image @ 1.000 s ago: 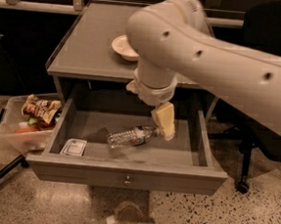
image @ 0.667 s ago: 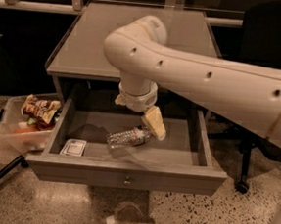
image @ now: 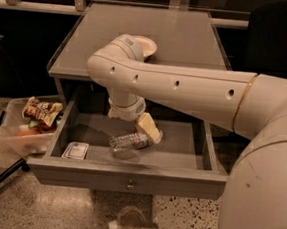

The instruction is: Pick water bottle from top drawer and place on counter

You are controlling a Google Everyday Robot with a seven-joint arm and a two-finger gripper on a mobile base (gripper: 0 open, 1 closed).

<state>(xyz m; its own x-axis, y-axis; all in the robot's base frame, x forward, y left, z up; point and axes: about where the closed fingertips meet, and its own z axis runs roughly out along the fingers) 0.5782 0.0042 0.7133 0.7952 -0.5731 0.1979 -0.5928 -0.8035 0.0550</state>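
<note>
The water bottle (image: 129,142) lies on its side in the middle of the open top drawer (image: 128,174), neck toward the right. The drawer's front panel carries a small knob (image: 130,185). My gripper (image: 147,130) hangs from the white arm inside the drawer, its pale finger right above the bottle's right end, close to or touching it. The counter (image: 185,42) is the grey top of the cabinet behind, partly hidden by my arm.
A white bowl (image: 144,47) sits on the counter, half hidden by the arm. A small white card packet (image: 75,150) lies in the drawer's left front. A clear bin with snack packs (image: 29,124) stands on the floor at left. A clear cup (image: 130,221) lies on the floor in front.
My arm has swung left and lower into the drawer, bringing the gripper from right of the bottle down onto its right end. The bottle has stayed in place.
</note>
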